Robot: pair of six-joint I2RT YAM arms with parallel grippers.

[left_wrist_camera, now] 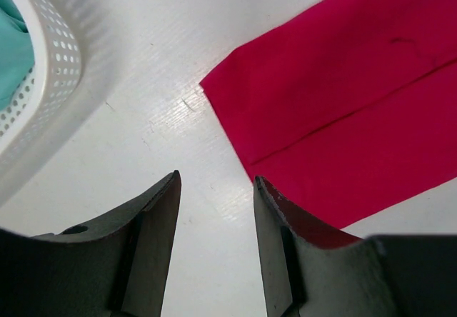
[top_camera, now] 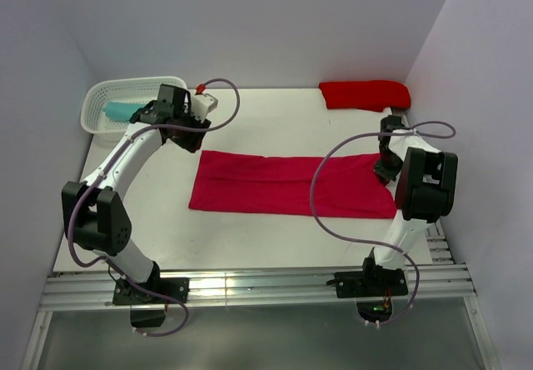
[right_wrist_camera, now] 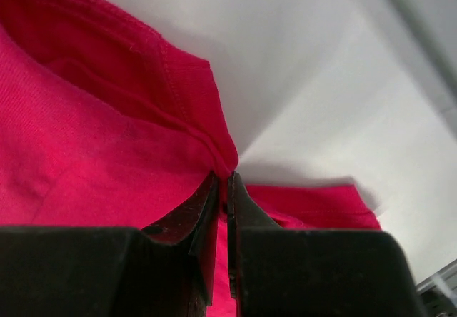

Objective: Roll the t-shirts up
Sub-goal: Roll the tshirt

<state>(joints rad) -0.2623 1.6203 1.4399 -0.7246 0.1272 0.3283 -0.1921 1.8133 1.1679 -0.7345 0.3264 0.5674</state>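
Crimson cloth fills the middle of the top view: the crimson t-shirt (top_camera: 291, 185) lies flat on the white table (top_camera: 266, 124), folded into a long strip running left to right. At its right end the right gripper (right_wrist_camera: 223, 183) is clenched on a stitched edge, the jaws pinched together with a ridge of the fabric lifted between them. The scarlet t-shirt (top_camera: 364, 94) sits bundled in the upper right of the frame, well apart from the strip. The teal t-shirt (top_camera: 123, 112) lies inside the white lattice basket (top_camera: 98, 95) in the upper left corner, and it is the only thing visible in it. Just right of the basket, the left gripper (left_wrist_camera: 216, 178) hovers over bare table near the strip's upper left corner, jaws apart and grasping nothing.
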